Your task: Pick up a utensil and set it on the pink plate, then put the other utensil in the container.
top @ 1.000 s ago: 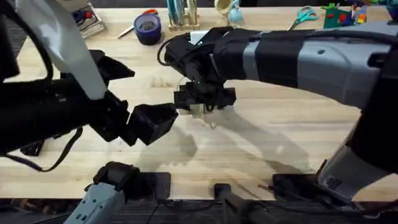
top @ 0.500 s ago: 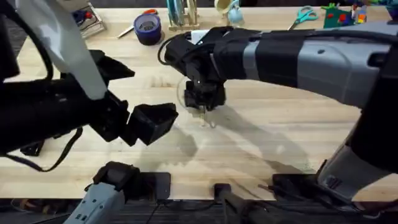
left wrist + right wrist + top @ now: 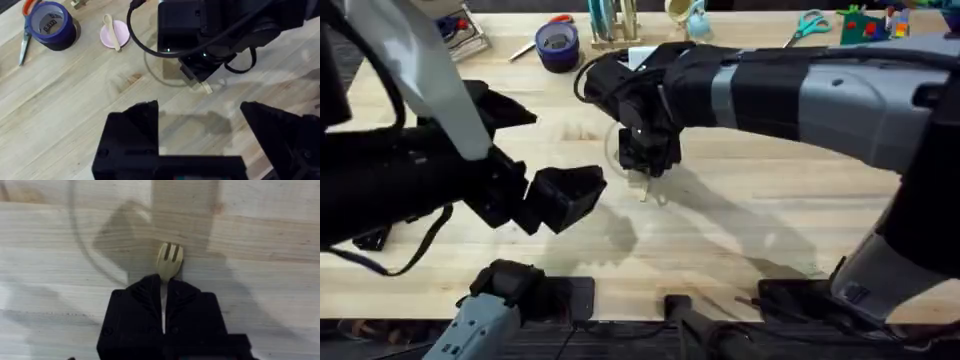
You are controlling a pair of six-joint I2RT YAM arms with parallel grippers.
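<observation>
The desk is pale wood with visible grain, a smooth matt finish and a few darker knots. The fork is pale, matt wood, smooth-faced, with short prongs. The spoon looks like the same pale matt wood; it lies on the pink plate, which has a smooth, even surface. The right pincer is black with a matt, plastic-like finish. The left pincer has the same matt black look.
</observation>
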